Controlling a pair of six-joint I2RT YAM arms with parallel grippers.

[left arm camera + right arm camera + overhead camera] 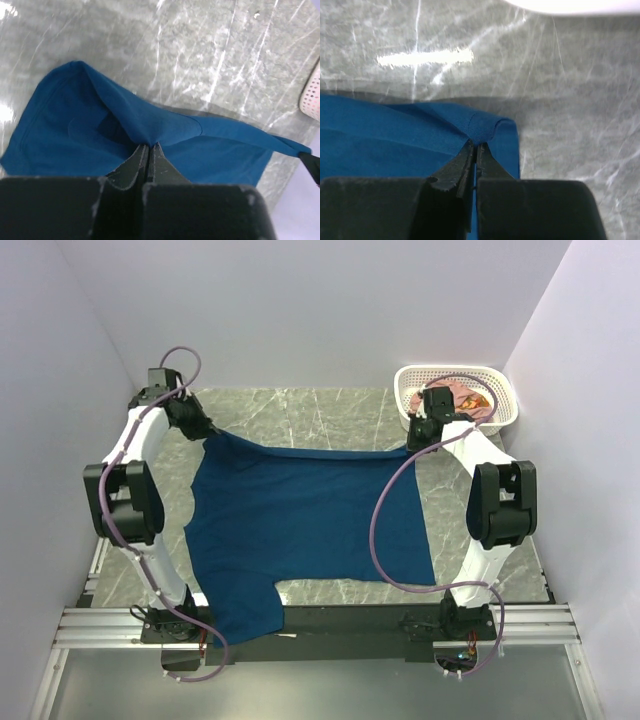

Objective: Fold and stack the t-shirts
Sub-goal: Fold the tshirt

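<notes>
I see the navy blue cloth t-shirt [300, 520] spread over the grey marbled surface [300, 408], with its far edge pulled taut between my two arms. The left jaws are closed on a bunched fold of the blue cloth at its far left corner, the fabric caught right at their tips. The right jaws are likewise clamped on the far right corner's hem. A dusty pink t-shirt [466, 397] lies crumpled in the white perforated plastic basket [503, 388], just beyond the right jaws.
</notes>
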